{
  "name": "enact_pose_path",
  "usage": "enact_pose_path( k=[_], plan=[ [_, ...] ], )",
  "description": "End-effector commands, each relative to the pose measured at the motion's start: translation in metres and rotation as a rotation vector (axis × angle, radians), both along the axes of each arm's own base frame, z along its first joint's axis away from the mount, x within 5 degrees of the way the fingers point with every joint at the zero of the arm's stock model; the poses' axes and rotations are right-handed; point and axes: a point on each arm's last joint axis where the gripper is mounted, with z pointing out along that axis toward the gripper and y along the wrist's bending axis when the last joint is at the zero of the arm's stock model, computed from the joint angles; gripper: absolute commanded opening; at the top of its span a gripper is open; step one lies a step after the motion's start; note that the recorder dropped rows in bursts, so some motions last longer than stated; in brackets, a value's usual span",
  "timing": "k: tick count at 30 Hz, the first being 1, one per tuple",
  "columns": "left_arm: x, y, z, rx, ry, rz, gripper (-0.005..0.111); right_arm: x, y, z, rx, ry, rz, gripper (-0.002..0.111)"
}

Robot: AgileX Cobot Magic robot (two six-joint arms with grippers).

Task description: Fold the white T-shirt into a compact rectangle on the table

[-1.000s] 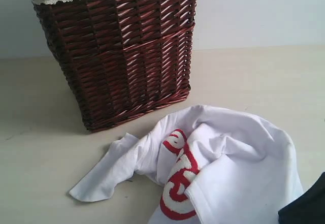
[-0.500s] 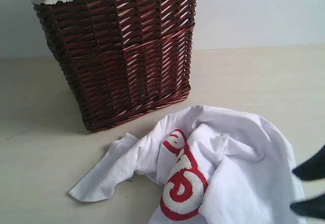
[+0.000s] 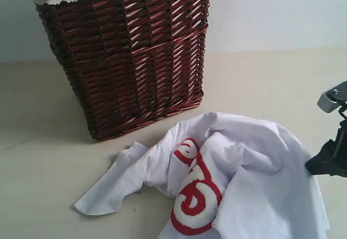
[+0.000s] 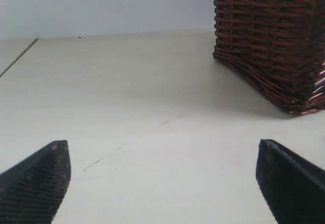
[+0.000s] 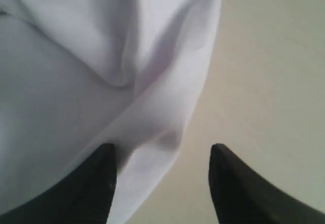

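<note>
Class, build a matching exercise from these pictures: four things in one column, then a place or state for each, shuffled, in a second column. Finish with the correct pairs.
Column one
1. white T-shirt
2. wicker basket
3. left gripper
4. right gripper

Column two
A. jaws wide open above bare table
B. standing upright, dark red-brown
C. jaws open at the shirt's edge
D. crumpled, red lettering showing

Pairs: 1-D, 2-B, 3-A, 4-C

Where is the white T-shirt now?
In the exterior view, the white T-shirt lies crumpled on the table, lower right, near the wicker basket.
</note>
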Motion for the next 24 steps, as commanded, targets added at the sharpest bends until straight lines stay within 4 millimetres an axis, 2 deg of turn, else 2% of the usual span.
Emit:
enact_pose_path(
  k=[1,3,5,7,10,13,15,17,20,21,23,24],
  plan=[
    [0.000,0.000,0.001,-0.009,-0.012,0.004,0.094,0.017,0.002,-0.016,0.080,0.005,0.015,0.053],
    [0.000,0.000,0.001,-0.009,-0.012,0.004,0.094,0.021,0.003,-0.023,0.111,0.042,0.029,0.052],
    [0.000,0.000,0.001,-0.009,-0.012,0.004,0.094,0.020,0.007,-0.025,0.160,0.078,0.067,0.044],
    [0.000,0.000,0.001,-0.009,-0.012,0.004,0.094,0.015,0.014,-0.020,0.230,0.078,0.166,0.028],
    [0.000,0.000,0.001,-0.009,-0.012,0.004,0.094,0.007,0.026,-0.001,0.353,0.026,0.333,0.001],
    [0.000,0.000,0.001,-0.009,-0.012,0.004,0.094,-0.001,0.035,0.025,0.488,-0.029,0.422,0.000],
    [0.000,0.000,0.001,-0.009,-0.012,0.004,0.094,-0.003,0.037,0.036,0.486,-0.072,0.426,0.000],
    [0.000,0.000,0.001,-0.009,-0.012,0.004,0.094,-0.010,0.042,0.041,0.435,-0.064,0.503,0.000],
    [0.000,0.000,0.001,-0.009,-0.012,0.004,0.094,-0.033,0.056,0.029,0.216,0.091,0.847,0.000],
    [0.000,0.000,0.001,-0.009,-0.012,0.004,0.094,-0.037,0.060,0.025,0.193,0.121,0.903,0.000],
    [0.000,0.000,0.001,-0.009,-0.012,0.004,0.094,-0.049,0.075,0.017,0.181,0.162,0.987,0.010],
    [0.000,0.000,0.001,-0.009,-0.012,0.004,0.094,-0.051,0.084,0.009,0.127,0.115,1.023,0.026]
  ],
)
